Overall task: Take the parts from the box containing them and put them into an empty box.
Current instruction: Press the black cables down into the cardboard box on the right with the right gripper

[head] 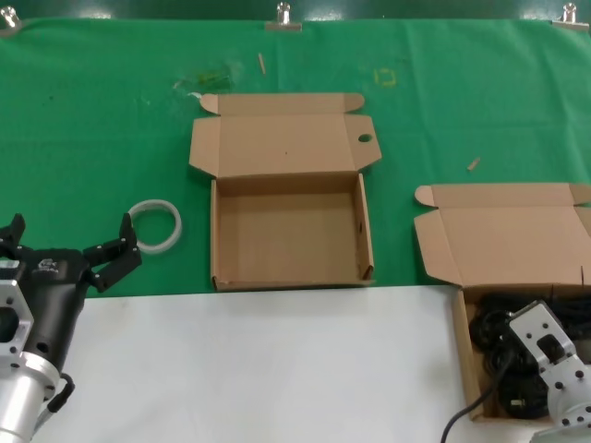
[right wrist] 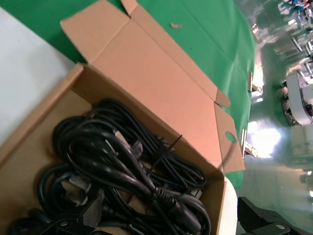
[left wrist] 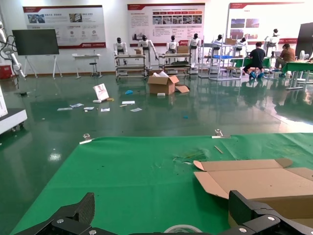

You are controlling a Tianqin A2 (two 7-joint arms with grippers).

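The black cables (head: pixel 503 346) lie coiled in the open cardboard box (head: pixel 462 355) at the front right; its lid (head: pixel 508 235) is folded back. In the right wrist view the cables (right wrist: pixel 127 166) fill that box (right wrist: pixel 54 105). My right gripper (head: pixel 534 340) is down among the cables, open, its fingers spread wide and holding nothing. The empty box (head: pixel 218 235) stands open in the middle, with a small hole (head: pixel 365 138) in its lid flap. My left gripper (head: pixel 69 238) is open and empty at the front left.
A white translucent ring (head: pixel 155 224) lies on the green cloth just beyond my left gripper and shows low in the left wrist view (left wrist: pixel 183 228). A white surface (head: pixel 259 369) covers the table's front. Metal clips (head: pixel 283 17) hold the cloth's far edge.
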